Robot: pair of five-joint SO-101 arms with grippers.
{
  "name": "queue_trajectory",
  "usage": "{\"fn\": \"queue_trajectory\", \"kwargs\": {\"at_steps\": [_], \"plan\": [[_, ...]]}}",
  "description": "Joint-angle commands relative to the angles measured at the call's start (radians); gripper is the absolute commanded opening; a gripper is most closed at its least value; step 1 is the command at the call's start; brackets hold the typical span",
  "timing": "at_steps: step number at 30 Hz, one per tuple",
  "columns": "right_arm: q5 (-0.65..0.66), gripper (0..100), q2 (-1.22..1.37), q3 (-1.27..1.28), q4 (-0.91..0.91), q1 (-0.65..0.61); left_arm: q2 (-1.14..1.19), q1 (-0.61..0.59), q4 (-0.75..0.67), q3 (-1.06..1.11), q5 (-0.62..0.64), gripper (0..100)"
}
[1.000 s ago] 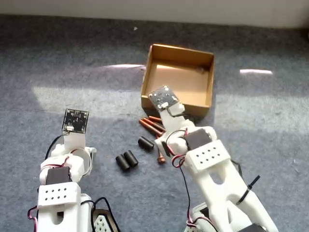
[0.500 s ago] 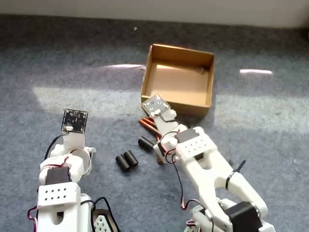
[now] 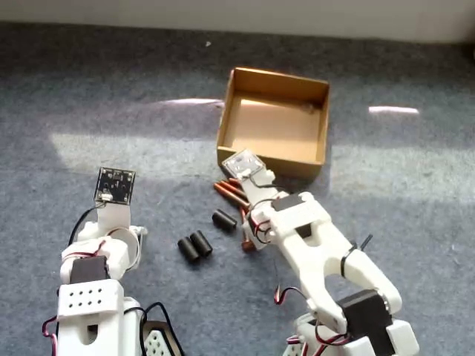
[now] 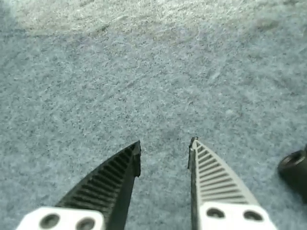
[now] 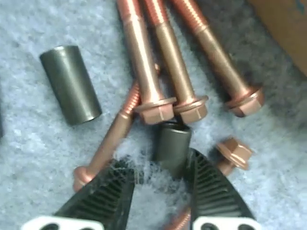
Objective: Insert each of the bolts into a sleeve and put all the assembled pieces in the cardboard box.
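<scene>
Cardboard box sits near copper bolts and sleeves.

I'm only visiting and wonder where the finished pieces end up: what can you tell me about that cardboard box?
The cardboard box is plain brown, shallow and roughly square, with four low walls and an open top. It rests flat on the grey carpet, turned slightly askew. Its floor looks bare, apart from a speck in a far corner too small to tell. The copper-coloured bolts lie on the carpet just outside its near wall.
</scene>
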Motion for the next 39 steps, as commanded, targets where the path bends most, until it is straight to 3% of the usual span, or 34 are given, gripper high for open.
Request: {"fn": "queue_trajectory", "kwargs": {"at_steps": [1,6,12,23,30,36,39], "plan": [[0.012,0.4,0.022,0.002,0.013,0.015,-0.005,-0.004,0.003,-0.041,0.011,18],[0.008,0.4,-0.042,0.001,0.067,0.018,-0.005,-0.004,0.003,-0.041,0.011,18],[-0.032,0.4,-0.36,0.001,0.206,0.021,-0.005,-0.004,0.003,-0.041,0.011,18],[-0.086,0.4,-0.889,0.041,0.441,0.249,-0.005,-0.002,0.003,-0.044,0.011,18],[-0.192,0.4,-1.079,0.226,0.364,0.512,-0.005,-0.002,0.003,-0.053,0.012,18],[-0.276,0.4,-1.176,0.378,0.254,0.561,-0.005,-0.001,0.006,-0.134,0.012,18],[-0.301,0.4,-1.214,0.403,0.254,0.567,0.004,0.041,0.077,-0.24,0.014,18]]}}
